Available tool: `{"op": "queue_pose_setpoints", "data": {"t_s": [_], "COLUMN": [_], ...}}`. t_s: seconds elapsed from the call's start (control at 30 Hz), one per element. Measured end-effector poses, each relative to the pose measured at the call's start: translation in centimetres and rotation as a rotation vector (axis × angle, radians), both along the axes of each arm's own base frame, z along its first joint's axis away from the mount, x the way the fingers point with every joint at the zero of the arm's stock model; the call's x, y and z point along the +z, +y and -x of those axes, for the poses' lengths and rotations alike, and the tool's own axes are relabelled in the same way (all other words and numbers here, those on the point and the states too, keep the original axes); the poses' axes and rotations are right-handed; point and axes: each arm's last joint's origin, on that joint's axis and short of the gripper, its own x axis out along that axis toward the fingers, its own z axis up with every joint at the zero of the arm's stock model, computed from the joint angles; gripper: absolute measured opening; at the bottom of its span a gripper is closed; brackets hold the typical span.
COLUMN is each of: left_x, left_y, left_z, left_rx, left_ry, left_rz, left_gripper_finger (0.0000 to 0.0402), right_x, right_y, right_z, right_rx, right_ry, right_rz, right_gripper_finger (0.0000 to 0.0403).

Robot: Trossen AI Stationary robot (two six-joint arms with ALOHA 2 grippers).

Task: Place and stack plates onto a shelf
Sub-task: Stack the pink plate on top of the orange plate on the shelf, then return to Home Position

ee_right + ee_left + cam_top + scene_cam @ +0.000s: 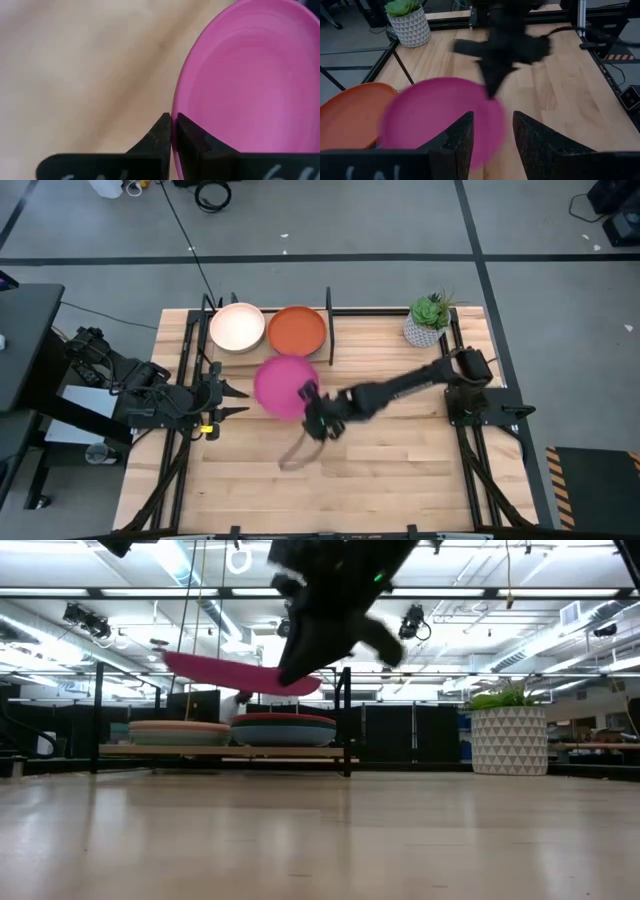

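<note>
From above, my right gripper (311,399) pinches the rim of one round magenta plate (283,385), held just in front of the black-framed wooden shelf (328,330). Two stacks sit there, one topped by a cream-peach plate (237,327), one by an orange-red plate (297,330). From table height, the magenta plate (235,674) hangs above both stacks. At my left wrist, my left gripper (492,145) waits with fingers spread.
</note>
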Motion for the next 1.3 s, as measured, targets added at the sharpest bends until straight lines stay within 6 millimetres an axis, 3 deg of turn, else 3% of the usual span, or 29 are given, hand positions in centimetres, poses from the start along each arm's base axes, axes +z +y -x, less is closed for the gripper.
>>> {"op": "queue_pose_setpoints", "data": {"t_s": [0.2, 0.37, 0.5, 0.6, 0.8, 1.03, 1.2, 1.3], "left_x": [0.0, 0.0, 0.0, 0.0, 0.0, -0.1, -2.8, -5.1], "left_y": [0.0, 0.0, 0.0, 0.0, 0.0, 0.0, -0.3, -0.5], "left_z": [0.0, 0.0, 0.0, 0.0, 0.0, 0.0, -0.6, -0.9], "left_rx": [0.001, 0.001, 0.003, 0.004, 0.005, 0.012, 0.01, 0.012], "left_ry": [0.0, -0.001, -0.001, -0.001, -0.001, -0.009, -0.008, 0.0], "left_rz": [0.002, 0.003, 0.007, 0.008, 0.009, -0.036, -0.058, -0.042], "left_gripper_finger": [0.0144, 0.0144, 0.0144, 0.0144, 0.0144, 0.0144, 0.0144, 0.0144], "right_x": [1.3, 1.9, 1.8, 1.8, 1.8, 3.5, 5.1, 4.2], "right_y": [-7.4, -13.2, -16.4, -17.5, -17.9, -13.9, -11.3, -9.4], "right_z": [-1.6, -1.6, -1.1, -0.9, -0.9, -0.2, 1.2, 1.8], "right_rx": [-0.164, -0.292, -0.336, -0.326, -0.355, -0.397, -0.41, -0.374], "right_ry": [-0.084, -0.115, -0.115, -0.118, -0.13, -0.118, -0.092, -0.06], "right_rz": [0.002, -0.011, -0.082, -0.127, -0.158, -0.075, -0.262, -0.423], "right_gripper_finger": [0.0026, 0.0026, 0.0028, 0.0038, 0.0079, 0.0109, 0.0107, 0.0107]}}
